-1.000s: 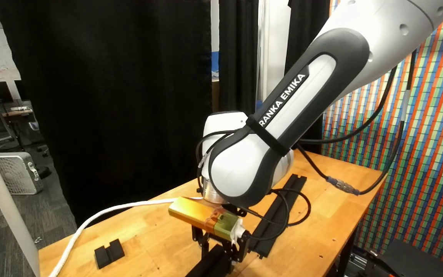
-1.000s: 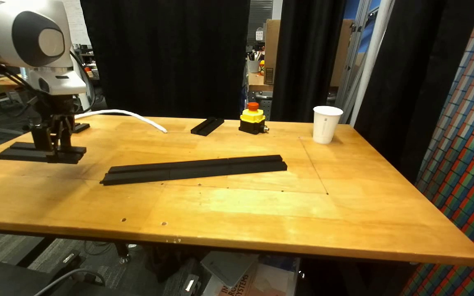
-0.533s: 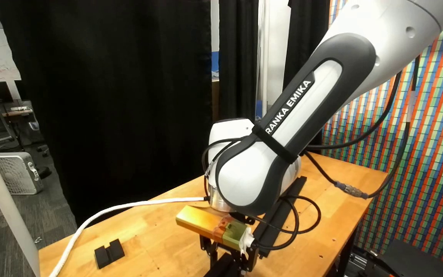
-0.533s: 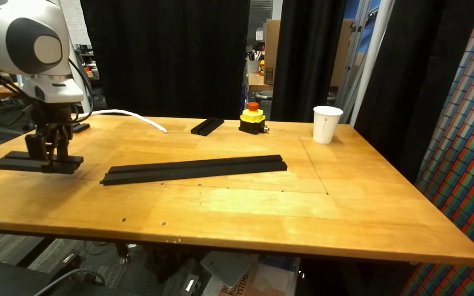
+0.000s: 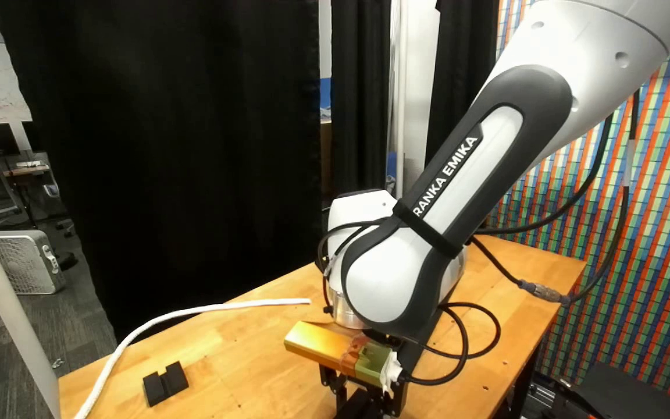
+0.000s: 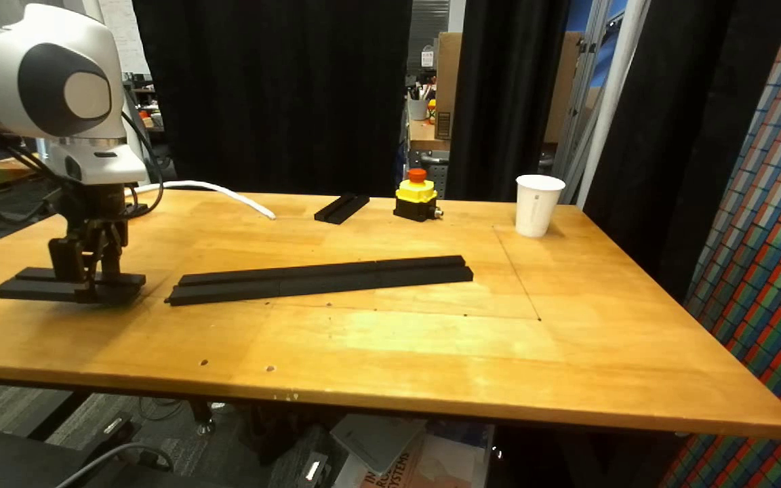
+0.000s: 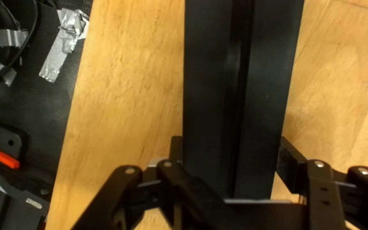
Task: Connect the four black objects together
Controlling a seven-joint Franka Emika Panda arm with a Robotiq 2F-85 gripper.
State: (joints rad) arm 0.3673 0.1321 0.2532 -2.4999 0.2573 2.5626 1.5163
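Note:
My gripper (image 6: pixel 97 283) is shut on a matte black grooved bar (image 6: pixel 31 286). The fingers touch both long sides of the bar (image 7: pixel 241 95) in the wrist view (image 7: pixel 231 153). The held bar is roughly level and low over the table, with a shadow under its right end. A long black strip (image 6: pixel 326 278) lies on the table, with faint seams between three bars in line. A small gap separates the held bar's right end from the strip's left end, which has a small tip. In an exterior view, the arm hides most of the strip and the gripper (image 5: pixel 364 396) is partly hidden.
A notched black block (image 5: pixel 164 384) and a white cord (image 5: pixel 195 309) lie on the table. A short grooved black piece (image 6: pixel 342 208), a yellow and red button box (image 6: pixel 417 195) and a white paper cup (image 6: pixel 538 205) stand toward the back. The table edge (image 7: pixel 72 105) shows in the wrist view.
My gripper has come down toward the table with the bar held. In an exterior view it has also moved to the right. The strip and the other objects have not moved.

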